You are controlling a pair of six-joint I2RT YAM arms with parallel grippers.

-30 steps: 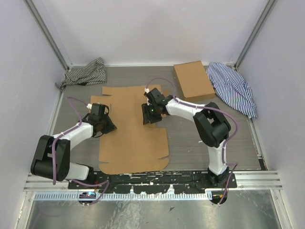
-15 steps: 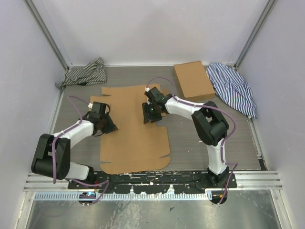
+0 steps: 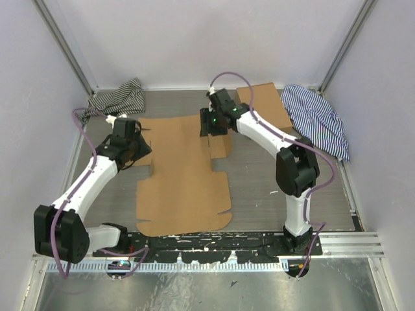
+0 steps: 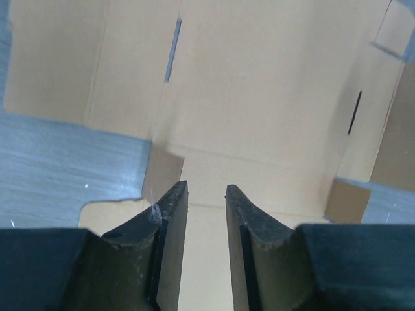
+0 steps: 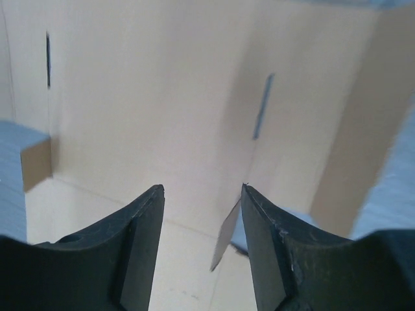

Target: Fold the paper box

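Brown die-cut cardboard paper box [image 3: 185, 188] lies flat mid-table. Wrist cameras catch what overhead can't: left gripper [image 4: 206, 194] and right gripper [image 5: 202, 194] both parted, empty, above slotted panels. Off its right edge, grey table [image 3: 259, 194] spreads wide.

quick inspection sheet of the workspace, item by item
surface: grey wood-grain table
job's things: paper box lies flat, unfolded, mid-table
clutter: smaller cardboard box far right; dark striped cloth far left; blue striped cloth right of that box
grippers: left gripper and right gripper open, empty, over the paper box's far half
cables: purple cables loop up behind each gripper
surroundings: white walls, metal corner posts
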